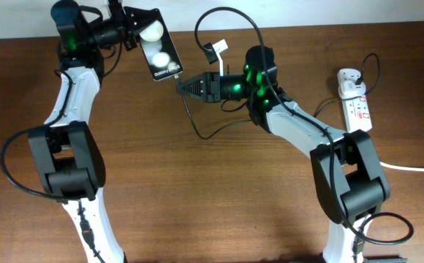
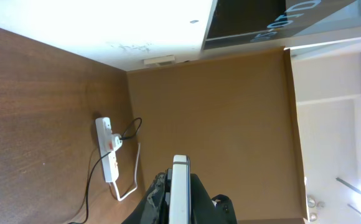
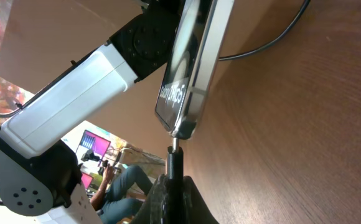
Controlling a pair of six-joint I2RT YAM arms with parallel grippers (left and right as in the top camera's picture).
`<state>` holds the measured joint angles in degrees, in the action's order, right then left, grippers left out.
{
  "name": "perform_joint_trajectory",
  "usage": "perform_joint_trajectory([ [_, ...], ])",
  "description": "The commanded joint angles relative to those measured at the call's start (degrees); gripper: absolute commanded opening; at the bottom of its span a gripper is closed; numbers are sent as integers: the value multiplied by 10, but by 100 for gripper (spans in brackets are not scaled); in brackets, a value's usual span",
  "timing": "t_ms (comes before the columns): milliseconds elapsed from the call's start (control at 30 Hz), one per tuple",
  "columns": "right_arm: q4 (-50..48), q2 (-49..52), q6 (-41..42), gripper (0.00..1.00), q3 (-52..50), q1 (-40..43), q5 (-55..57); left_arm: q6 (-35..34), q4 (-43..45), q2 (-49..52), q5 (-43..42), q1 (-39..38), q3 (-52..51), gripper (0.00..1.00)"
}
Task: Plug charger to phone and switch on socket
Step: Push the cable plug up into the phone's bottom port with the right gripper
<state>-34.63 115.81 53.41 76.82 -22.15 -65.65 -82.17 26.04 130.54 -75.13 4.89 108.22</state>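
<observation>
The black glossy phone (image 1: 156, 45), with two round white reflections and white lettering at its lower end, is held tilted above the table's back left by my left gripper (image 1: 130, 31), shut on it. In the left wrist view the phone (image 2: 180, 190) shows edge-on between the jaws (image 2: 179, 202). My right gripper (image 1: 185, 85) is shut on the charger's plug (image 3: 175, 163), whose metal tip sits just below the phone's bottom edge (image 3: 183, 127), almost touching. The black charger cable (image 1: 197, 128) loops across the table to the white adapter (image 1: 351, 77) in the socket (image 1: 357, 109) at far right.
The socket's thick white cord (image 1: 417, 169) runs off the right edge. A thicker black robot cable (image 1: 234, 18) arcs above my right arm with a white tag (image 1: 216, 50). A white wall (image 2: 218, 118) stands behind the table.
</observation>
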Motion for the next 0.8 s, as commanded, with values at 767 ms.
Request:
perform_joint_trajectory([
  [767, -3, 3, 11, 4, 1, -7, -2, 0, 5, -2, 34, -17, 7, 0],
])
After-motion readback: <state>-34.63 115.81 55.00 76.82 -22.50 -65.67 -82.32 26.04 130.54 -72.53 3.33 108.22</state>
